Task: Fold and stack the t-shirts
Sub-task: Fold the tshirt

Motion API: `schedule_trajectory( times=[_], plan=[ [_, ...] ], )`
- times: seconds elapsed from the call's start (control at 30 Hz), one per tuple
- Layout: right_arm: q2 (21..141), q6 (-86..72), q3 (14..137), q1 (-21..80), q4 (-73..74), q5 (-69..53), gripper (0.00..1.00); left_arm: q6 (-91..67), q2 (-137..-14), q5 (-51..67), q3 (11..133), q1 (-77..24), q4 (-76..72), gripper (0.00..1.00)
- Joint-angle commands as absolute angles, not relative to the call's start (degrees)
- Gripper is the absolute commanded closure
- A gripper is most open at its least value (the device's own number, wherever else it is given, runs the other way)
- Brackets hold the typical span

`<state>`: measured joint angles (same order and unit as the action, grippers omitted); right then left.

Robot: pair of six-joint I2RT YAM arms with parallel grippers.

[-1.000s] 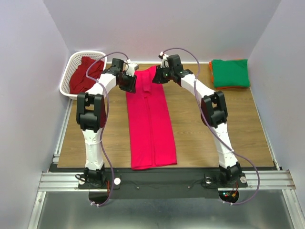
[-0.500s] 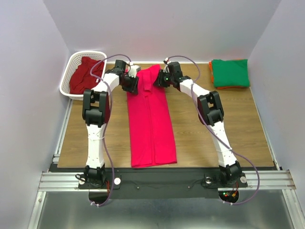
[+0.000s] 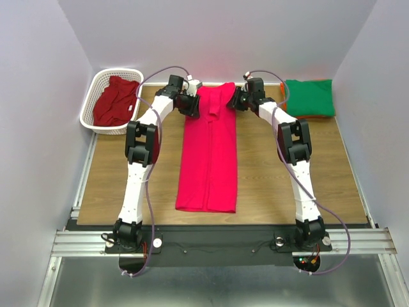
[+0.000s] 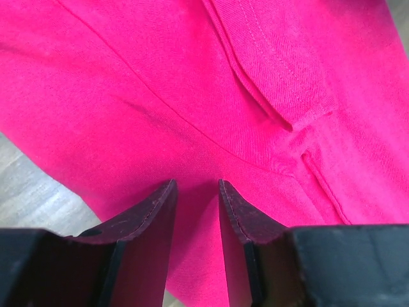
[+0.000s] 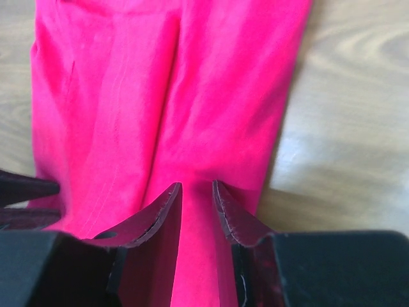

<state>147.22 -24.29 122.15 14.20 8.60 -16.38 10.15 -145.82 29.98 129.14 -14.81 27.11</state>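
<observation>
Tabletop (image 3: 275, 185): wood, pink-red t-shirt (image 3: 209, 153) laid lengthwise; pale walls (image 3: 211, 38) 3 sides.

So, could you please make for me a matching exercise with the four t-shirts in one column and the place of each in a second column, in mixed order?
Column one:
1. pink-red t-shirt
2. crimson t-shirt
3. green t-shirt
4. orange t-shirt

Column two:
A. inside the white basket, far left
B. under another shirt, only its edges showing
C. laid out as a long strip on the middle of the table
D. folded, on top of the stack at the far right

Pairs: 1-C, 2-A, 3-D, 4-B
</observation>
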Motion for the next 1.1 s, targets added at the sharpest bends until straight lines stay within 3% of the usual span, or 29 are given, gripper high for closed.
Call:
schedule_trajectory(
  times=[0.0, 0.43, 0.6, 0.8, 0.87, 0.93, 1.07],
  plan=[
    [151.7, -21.0, 126.5, 13.7, 12.0, -12.4, 0.68, 8.5, -148.1, 29.0, 132.5, -14.2, 28.3, 0.55],
    [158.8, -19.2, 136.8, 13.4, 11.0, -10.1, 0.65, 5.1, -152.1, 30.1, 138.5, -13.9, 24.8, 0.46],
    [154.0, -16.4, 137.9, 13.3, 10.3, -15.9, 0.48, 6.5, -145.9, 31.5, 137.6, -13.4, 22.9, 0.43],
    [136.5, -10.4, 130.4, 13.5, 10.4, -22.4, 0.27, 10.9, -128.6, 32.2, 126.8, -13.3, 17.7, 0.35],
    [128.5, -8.0, 125.2, 13.5, 10.5, -25.5, 0.09, 13.1, -120.5, 31.1, 121.6, -13.1, 15.9, 0.32],
    [123.2, -2.7, 118.8, 13.8, 11.2, -27.7, 0.0, 16.1, -112.6, 30.3, 117.6, -12.9, 14.2, 0.3],
    [107.9, 8.7, 105.9, 13.9, 13.2, -33.0, 0.0, 21.1, -100.0, 30.1, 105.7, -12.3, 11.6, 0.27]
  ],
)
